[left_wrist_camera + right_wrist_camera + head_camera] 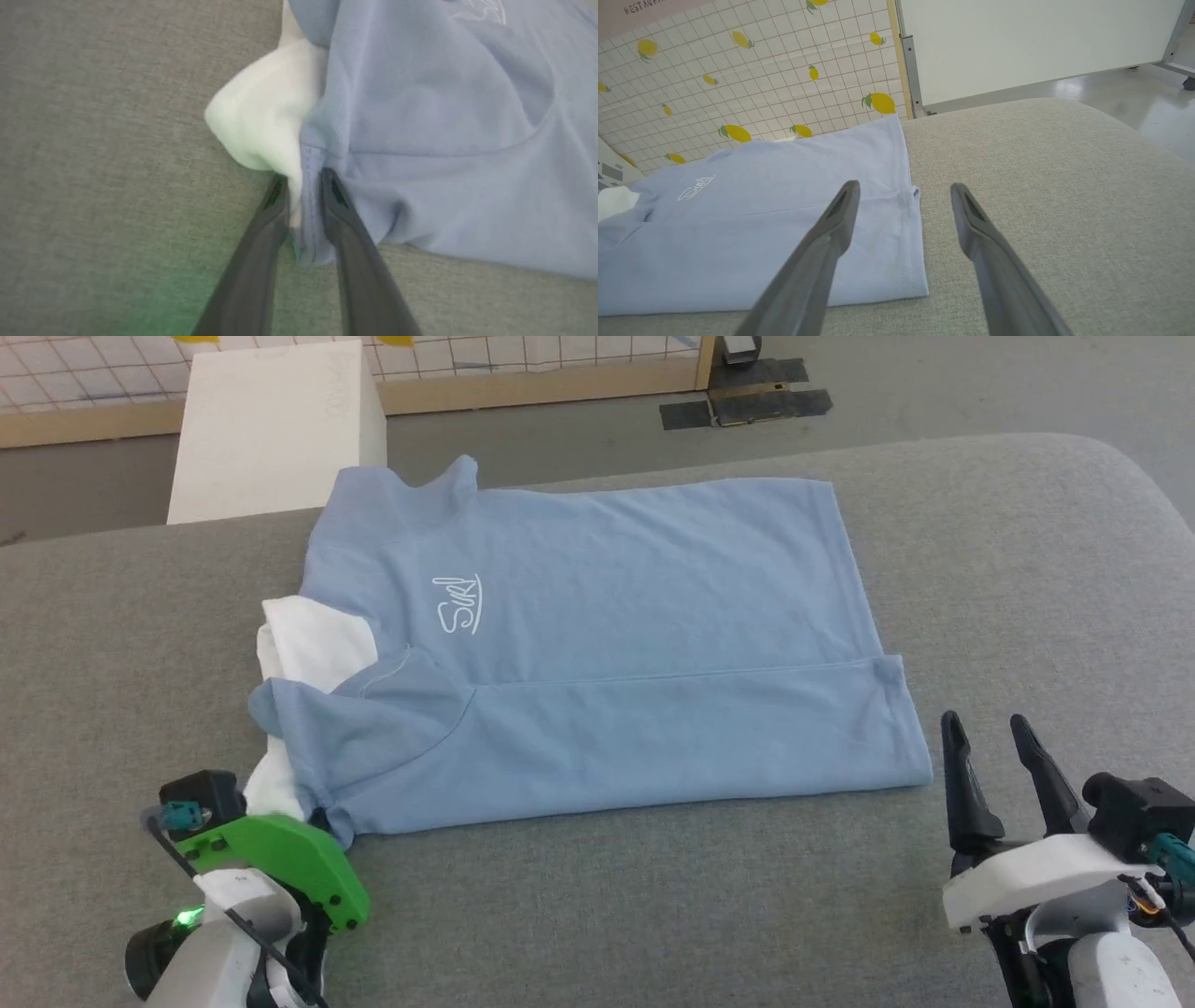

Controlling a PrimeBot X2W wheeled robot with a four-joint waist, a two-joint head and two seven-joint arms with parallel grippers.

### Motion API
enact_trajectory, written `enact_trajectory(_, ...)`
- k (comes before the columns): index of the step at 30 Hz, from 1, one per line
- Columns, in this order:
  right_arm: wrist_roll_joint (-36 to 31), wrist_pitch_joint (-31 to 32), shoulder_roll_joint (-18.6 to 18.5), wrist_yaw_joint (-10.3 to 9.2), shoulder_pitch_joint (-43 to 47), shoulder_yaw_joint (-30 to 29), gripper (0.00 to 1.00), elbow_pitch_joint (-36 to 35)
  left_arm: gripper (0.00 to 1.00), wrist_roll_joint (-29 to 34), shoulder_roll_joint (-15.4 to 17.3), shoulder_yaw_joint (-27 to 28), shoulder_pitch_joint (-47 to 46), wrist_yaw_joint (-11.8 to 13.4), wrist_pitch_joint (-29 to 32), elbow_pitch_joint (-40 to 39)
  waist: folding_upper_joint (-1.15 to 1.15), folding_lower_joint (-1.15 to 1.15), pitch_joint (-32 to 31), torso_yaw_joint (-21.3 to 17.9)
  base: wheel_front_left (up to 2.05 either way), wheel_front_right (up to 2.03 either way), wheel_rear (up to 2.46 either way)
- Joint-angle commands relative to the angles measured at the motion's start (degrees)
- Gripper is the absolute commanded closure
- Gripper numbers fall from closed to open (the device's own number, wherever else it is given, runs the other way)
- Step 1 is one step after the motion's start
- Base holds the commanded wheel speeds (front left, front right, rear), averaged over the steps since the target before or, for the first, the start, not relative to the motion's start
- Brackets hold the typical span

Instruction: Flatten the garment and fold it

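The garment, soft light-blue knit, lies flat and part-folded on the grey woven counter. The left gripper has its jaws pinched narrow on the stitched sleeve hem, with the puffy white collar bunched alongside. A pull may drag that limp collar and rumple the fold. The right gripper has its jaws wide and empty

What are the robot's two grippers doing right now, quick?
Left gripper: closed, pinching an edge of the garment.
Right gripper: open, holding nothing.
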Motion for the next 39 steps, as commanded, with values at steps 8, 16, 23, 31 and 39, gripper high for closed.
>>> enact_trajectory(8,-1.9,3.5,0.1,-0.09,-2.6,-1.2,0.0,2.1,1.0,0.6,-0.7,-0.8,1.6,-0.8,-3.2,-1.7,0.0,0.0,0.4,1.2,0.0,0.0,0.0)
enact_trajectory(16,-3.9,26.1,0.1,-0.09,-10.2,-5.7,0.0,10.6,1.0,2.0,-1.1,-2.1,-0.3,-2.7,-6.5,-1.7,0.0,0.0,2.0,3.6,0.0,0.0,0.0)
enact_trajectory(23,-7.0,48.0,0.1,-0.09,-13.8,-7.8,0.27,12.8,1.0,3.1,-1.9,-3.5,-2.1,-3.9,-8.6,-0.8,0.0,0.0,3.0,5.8,0.0,0.0,0.0)
enact_trajectory(31,-6.0,49.3,0.1,-0.09,-10.6,-7.6,1.0,0.5,1.0,5.7,-0.2,-3.8,-1.3,-3.2,-12.2,-0.9,0.0,0.0,0.1,7.2,0.0,0.0,0.0)
enact_trajectory(39,-3.0,47.4,0.1,-0.09,-1.6,-9.1,1.0,-8.4,1.0,6.5,4.9,-3.5,8.1,1.8,-6.6,-9.3,0.0,0.0,-3.7,8.1,0.0,0.0,0.0)
